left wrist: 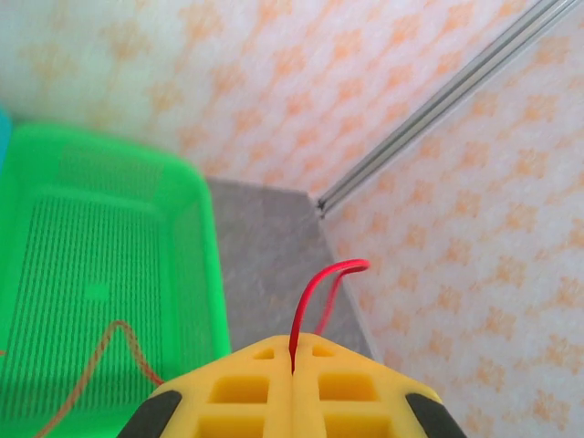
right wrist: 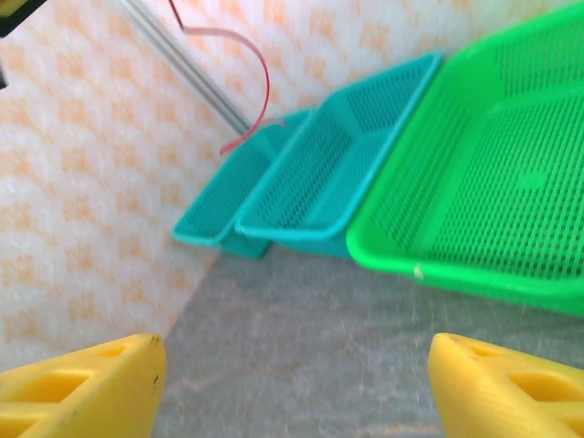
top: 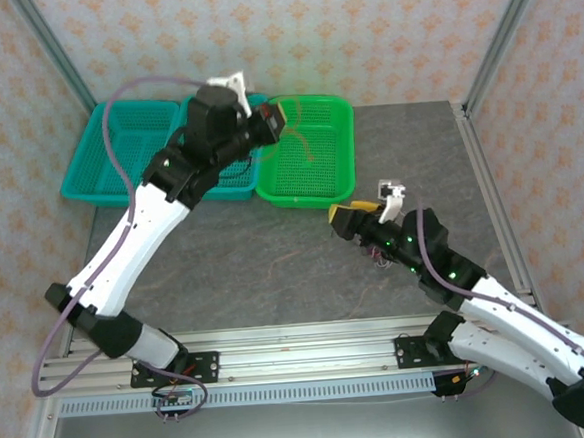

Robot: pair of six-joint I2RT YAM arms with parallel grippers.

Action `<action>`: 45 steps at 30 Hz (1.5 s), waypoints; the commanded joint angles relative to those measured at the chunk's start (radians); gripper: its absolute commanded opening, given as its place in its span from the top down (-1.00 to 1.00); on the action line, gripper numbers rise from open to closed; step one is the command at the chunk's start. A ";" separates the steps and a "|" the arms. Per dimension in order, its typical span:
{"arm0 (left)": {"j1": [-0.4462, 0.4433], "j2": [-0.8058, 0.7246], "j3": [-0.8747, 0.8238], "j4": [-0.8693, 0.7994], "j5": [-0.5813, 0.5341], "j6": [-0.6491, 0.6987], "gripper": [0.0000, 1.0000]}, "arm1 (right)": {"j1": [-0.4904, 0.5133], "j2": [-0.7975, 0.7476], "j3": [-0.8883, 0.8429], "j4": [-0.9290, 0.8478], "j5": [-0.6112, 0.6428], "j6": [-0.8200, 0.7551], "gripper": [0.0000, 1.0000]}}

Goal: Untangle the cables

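My left gripper [top: 271, 121] hovers over the back-left corner of the green basket [top: 339, 148], shut on a thin red cable [left wrist: 310, 297]. The cable loops up out of the yellow fingertips [left wrist: 265, 383] and bends back down. Nothing lies on the green basket's floor [top: 308, 144]. The held red cable [right wrist: 262, 87] hangs in the air above the teal baskets in the right wrist view. Above the table's middle, just in front of the green basket, my right gripper [top: 346, 216] stands open, with only bare grey tabletop between its yellow fingers [right wrist: 87, 383].
Two teal baskets [top: 117, 156] stand side by side at the back left, touching the green basket [right wrist: 493, 173]. Patterned walls with metal corner posts [top: 500, 34] close in the back and sides. A purple-grey arm cord [top: 114, 111] arcs over the teal baskets.
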 commanded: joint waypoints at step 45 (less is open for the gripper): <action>-0.078 -0.342 -0.732 0.101 0.095 0.190 -0.35 | -0.394 0.669 0.115 -0.454 -0.076 0.139 0.05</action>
